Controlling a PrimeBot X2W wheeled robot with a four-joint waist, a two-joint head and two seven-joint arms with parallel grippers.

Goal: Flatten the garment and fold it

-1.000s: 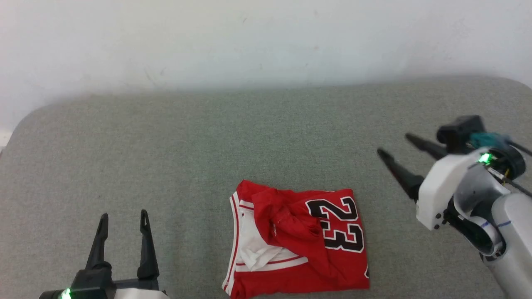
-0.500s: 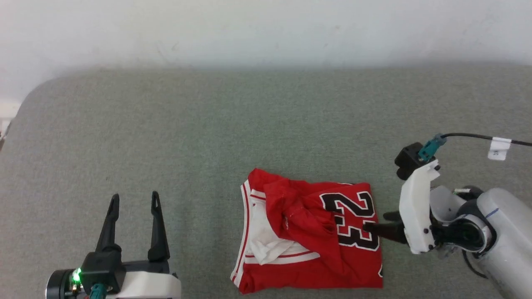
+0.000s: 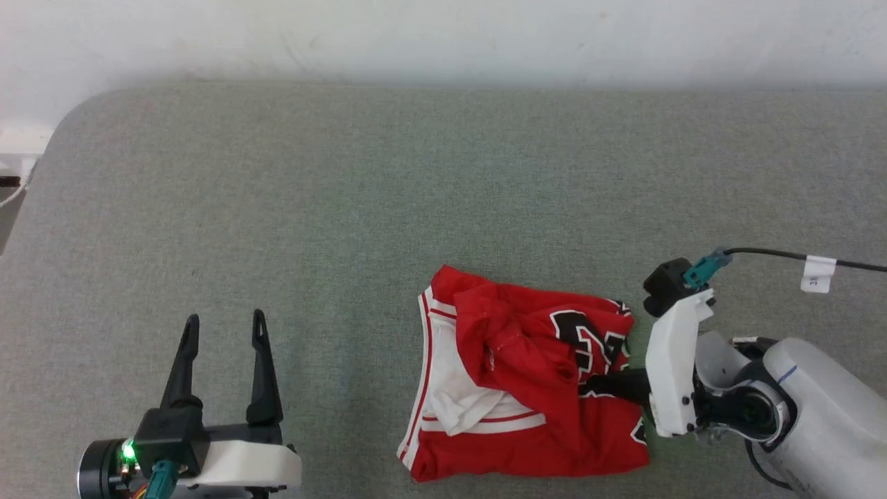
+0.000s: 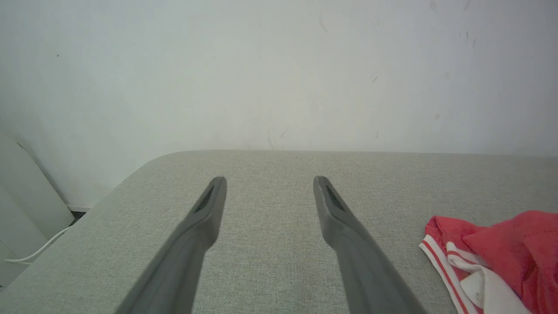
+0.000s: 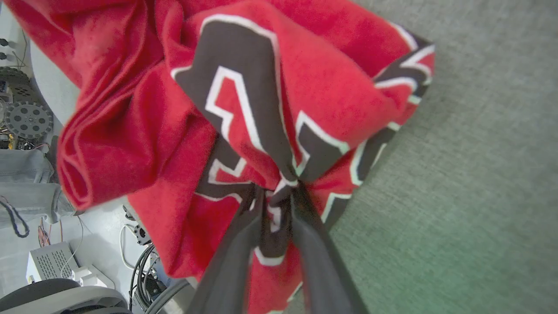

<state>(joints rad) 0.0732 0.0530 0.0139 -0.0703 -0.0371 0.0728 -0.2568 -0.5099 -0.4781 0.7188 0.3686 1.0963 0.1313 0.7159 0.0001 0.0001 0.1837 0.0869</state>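
Observation:
The garment point(image 3: 527, 388), red with white striped trim and black white-outlined numerals, lies crumpled on the grey table near its front edge, right of centre. My right gripper point(image 3: 590, 384) reaches in from the right, shut on the numeral part, which is bunched up around the fingers. The right wrist view shows a fold of the garment point(image 5: 283, 87) pinched between the tips of my right gripper point(image 5: 277, 192). My left gripper point(image 3: 223, 319) stands open and empty at the lower left, well apart from the cloth. In its own view my left gripper point(image 4: 268, 181) has the garment point(image 4: 501, 244) to its right.
The grey padded table point(image 3: 346, 208) runs back to a white wall point(image 3: 443, 34), with a rounded corner at the far left. A black cable with a white tag point(image 3: 818, 274) hangs from my right wrist. Beyond the table's edge are cables and equipment on the floor point(image 5: 39, 261).
My right arm swung down from its raised spot to the garment's right side and closed on the numeral part, bunching it leftward. The head camera tilted meanwhile. My left gripper stayed open.

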